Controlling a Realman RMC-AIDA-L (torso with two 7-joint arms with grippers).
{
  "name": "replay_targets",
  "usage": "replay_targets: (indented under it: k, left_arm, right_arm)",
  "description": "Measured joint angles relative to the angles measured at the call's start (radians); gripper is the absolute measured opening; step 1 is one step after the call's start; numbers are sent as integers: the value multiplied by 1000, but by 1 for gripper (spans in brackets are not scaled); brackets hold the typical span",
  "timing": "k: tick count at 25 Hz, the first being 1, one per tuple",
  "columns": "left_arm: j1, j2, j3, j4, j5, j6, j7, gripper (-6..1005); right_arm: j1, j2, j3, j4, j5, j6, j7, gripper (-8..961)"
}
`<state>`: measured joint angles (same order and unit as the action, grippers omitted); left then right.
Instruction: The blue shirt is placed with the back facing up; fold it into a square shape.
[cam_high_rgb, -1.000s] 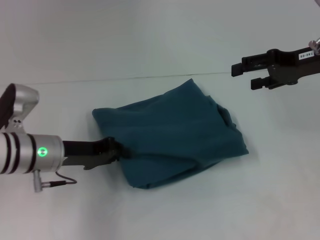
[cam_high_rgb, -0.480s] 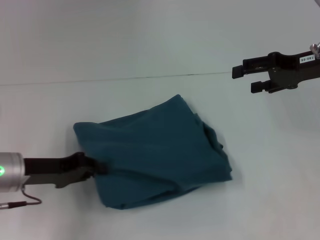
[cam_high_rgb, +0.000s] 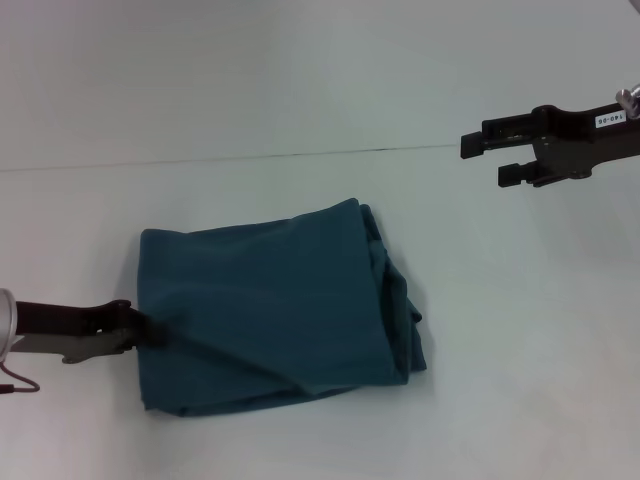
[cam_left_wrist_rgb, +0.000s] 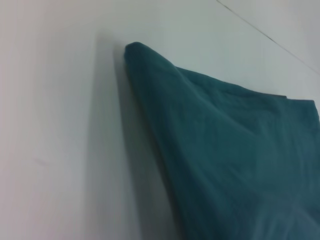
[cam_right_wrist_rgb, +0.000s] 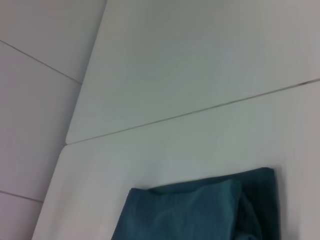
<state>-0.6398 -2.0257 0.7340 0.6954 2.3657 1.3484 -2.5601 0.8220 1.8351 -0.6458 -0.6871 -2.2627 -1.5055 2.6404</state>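
My left gripper (cam_high_rgb: 138, 326) pinches the left edge of the blue shirt (cam_high_rgb: 270, 310) — a folded bundle stretching rightward from my fingers — while my right gripper (cam_high_rgb: 490, 158), jaws apart, hangs well beyond its far-right corner.

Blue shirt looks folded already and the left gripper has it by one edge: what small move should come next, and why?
Probably open the left gripper and back it off to the robot's left. The blue shirt lies flat on the table as a roughly square bundle, with the gripper shut on its left edge; more pulling would likely skew it. The right gripper hangs open, well clear.
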Motion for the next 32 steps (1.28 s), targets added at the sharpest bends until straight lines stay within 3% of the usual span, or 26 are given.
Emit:
replay_targets:
  k: [12,17,21,28,32]
  left_arm:
    - [8,-3,-9,41,18,43,36,156]
    - [31,-3,-72,127,11,143,21,399]
    - [67,-19,-204,179,-68,183,8,476]
    - [76,-39,-228,35,-167,110,-1,610]
    - [61,-56,-201,-34,-166,14,19,760]
  right_arm:
    - [-4,1,0,0,0,-4,2,924]
    - [2,1,0,0,0,-2,5,924]
    - [4,1,-1,0,0,-3,7,924]
    - [0,1,0,0,0,1,7,924]
    - [0,2,-5,0,0,3,7,924]
